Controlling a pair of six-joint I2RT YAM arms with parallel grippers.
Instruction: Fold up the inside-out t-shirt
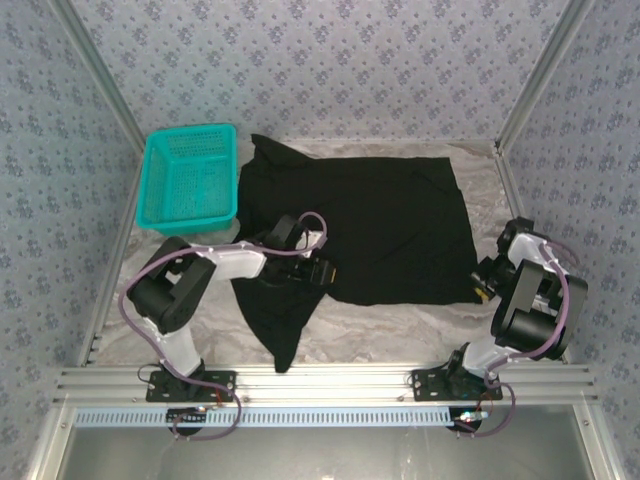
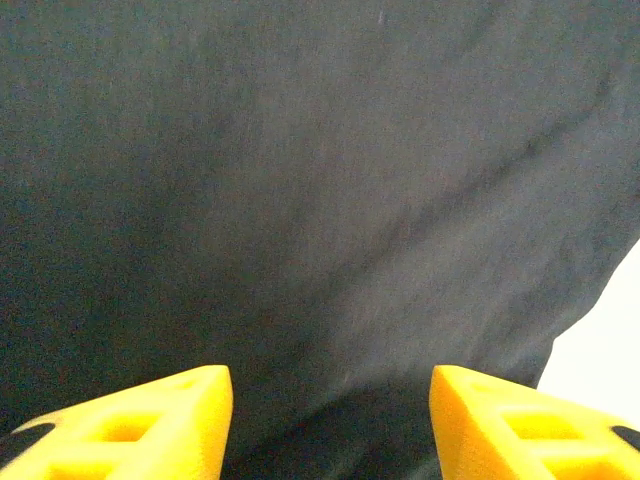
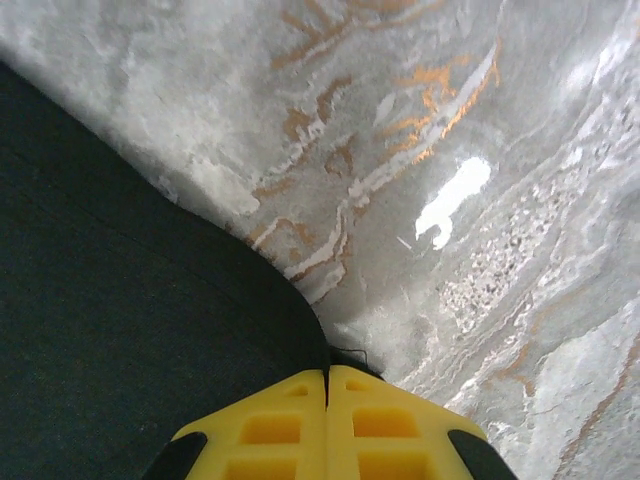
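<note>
The inside-out t-shirt [image 1: 370,225] lies spread flat and black across the middle of the table, with a sleeve trailing toward the near left. My left gripper [image 1: 320,268] hovers low over its left part. In the left wrist view that gripper [image 2: 332,425] is open, its yellow fingertips [image 2: 190,420] wide apart with dark cloth [image 2: 320,200] beneath them. My right gripper [image 1: 483,283] sits at the shirt's near right corner. In the right wrist view the right gripper [image 3: 328,380] is shut, with the corner edge of the shirt [image 3: 120,330] pinched between its tips.
A teal mesh basket [image 1: 190,175] stands at the back left, touching the shirt's far left corner. Bare marble tabletop [image 3: 450,180] runs right of and in front of the shirt. Aluminium frame rails [image 1: 330,382] and patterned walls bound the table.
</note>
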